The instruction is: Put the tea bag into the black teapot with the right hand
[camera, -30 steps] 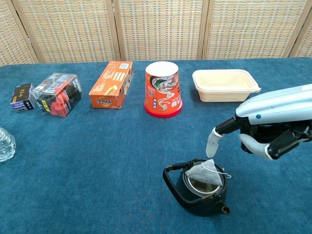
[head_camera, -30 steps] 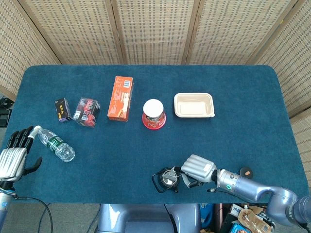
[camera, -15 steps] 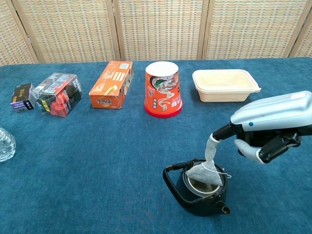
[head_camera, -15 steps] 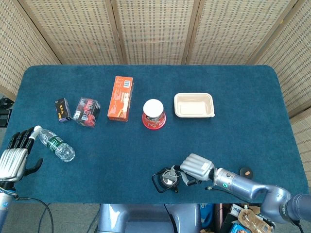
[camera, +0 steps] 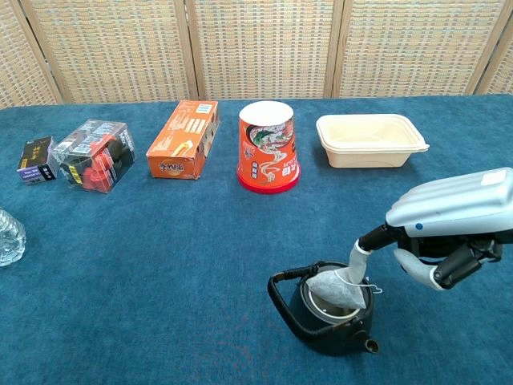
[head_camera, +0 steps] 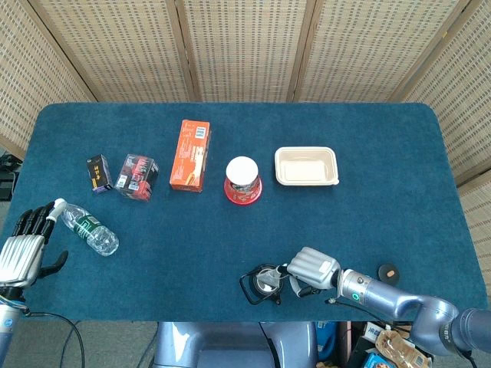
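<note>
— Tea bag (camera: 337, 287), that soft grey pouch, is lying across the open mouth of the black teapot (camera: 327, 314), part in, part leaning on the rim. See it?

— Yes. The pot looks like dull cast iron, squat and round, with a looped handle folded towards the left and a small spout near the front edge. It sits on the blue, felt-like surface (camera: 160, 257).

— And the right robot hand (camera: 449, 228)?

— Silver shell, dark fingers. One pale fingertip (camera: 358, 258) reaches down onto the bag at the rim. It holds nothing; the other fingers curl loosely underneath, apart from it.

— The left robot hand (head_camera: 21, 249)?

— Resting at the far left edge, fingers spread and holding nothing, just beside a clear plastic bottle (head_camera: 87, 228) lying on its side.

— Behind them?

— A row: an orange carton (camera: 183, 138), a red paper noodle cup (camera: 268, 147) upside down with its white base up, and a cream rectangular tray (camera: 369, 139). Further left, two small boxes.
</note>
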Controlling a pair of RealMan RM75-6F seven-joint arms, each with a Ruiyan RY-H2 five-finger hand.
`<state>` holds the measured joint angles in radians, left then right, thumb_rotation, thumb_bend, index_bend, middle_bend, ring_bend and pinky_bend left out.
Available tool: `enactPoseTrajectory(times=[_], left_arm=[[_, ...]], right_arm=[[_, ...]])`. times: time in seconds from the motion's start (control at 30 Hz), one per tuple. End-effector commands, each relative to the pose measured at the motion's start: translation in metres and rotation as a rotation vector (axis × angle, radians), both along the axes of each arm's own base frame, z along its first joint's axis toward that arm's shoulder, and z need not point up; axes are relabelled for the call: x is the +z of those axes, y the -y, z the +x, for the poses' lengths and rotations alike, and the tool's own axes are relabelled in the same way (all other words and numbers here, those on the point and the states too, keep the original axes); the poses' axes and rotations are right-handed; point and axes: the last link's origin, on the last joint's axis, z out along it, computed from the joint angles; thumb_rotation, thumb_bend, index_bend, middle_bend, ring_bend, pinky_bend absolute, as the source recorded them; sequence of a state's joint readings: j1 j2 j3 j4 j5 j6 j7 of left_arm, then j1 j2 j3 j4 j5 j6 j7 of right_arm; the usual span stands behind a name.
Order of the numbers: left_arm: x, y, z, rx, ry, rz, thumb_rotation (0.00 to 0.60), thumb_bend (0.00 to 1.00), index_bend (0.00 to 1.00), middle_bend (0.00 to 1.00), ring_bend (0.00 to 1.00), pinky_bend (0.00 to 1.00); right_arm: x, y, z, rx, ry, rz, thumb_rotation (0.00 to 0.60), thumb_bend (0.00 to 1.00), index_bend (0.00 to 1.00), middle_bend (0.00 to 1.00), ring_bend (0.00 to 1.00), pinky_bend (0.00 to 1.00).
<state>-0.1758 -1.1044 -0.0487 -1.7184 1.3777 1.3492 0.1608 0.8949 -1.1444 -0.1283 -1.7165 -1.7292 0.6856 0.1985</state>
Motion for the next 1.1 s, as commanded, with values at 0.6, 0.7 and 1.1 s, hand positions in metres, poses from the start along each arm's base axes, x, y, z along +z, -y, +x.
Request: enactPoseTrajectory(times=[0.6, 0.7, 1.1], left_arm=[[-0.002, 0.0, -0.002, 0.006, 0.006, -0.009, 0.6, 0.38, 0.0, 0.0, 0.0, 0.0], [-0.002, 0.0, -0.003, 0.008, 0.007, -0.01, 0.6, 0.38, 0.0, 0.0, 0.0, 0.0], [-0.004, -0.001, -0.003, -0.001, 0.018, -0.013, 0.6, 0.38, 0.0, 0.0, 0.0, 0.0]], right_arm=[[-0.014, -0.007, 0.006, 0.028, -0.003, -0.005, 0.239, 1.0, 0.29, 0.93, 0.9, 0.96], [-0.014, -0.006, 0.007, 0.037, -0.006, -0.022, 0.239, 1.0, 0.29, 0.93, 0.9, 0.96], [-0.002, -0.01, 0.013, 0.048, 0.0, -0.06, 0.239, 1.0, 0.29, 0.93, 0.9, 0.96]])
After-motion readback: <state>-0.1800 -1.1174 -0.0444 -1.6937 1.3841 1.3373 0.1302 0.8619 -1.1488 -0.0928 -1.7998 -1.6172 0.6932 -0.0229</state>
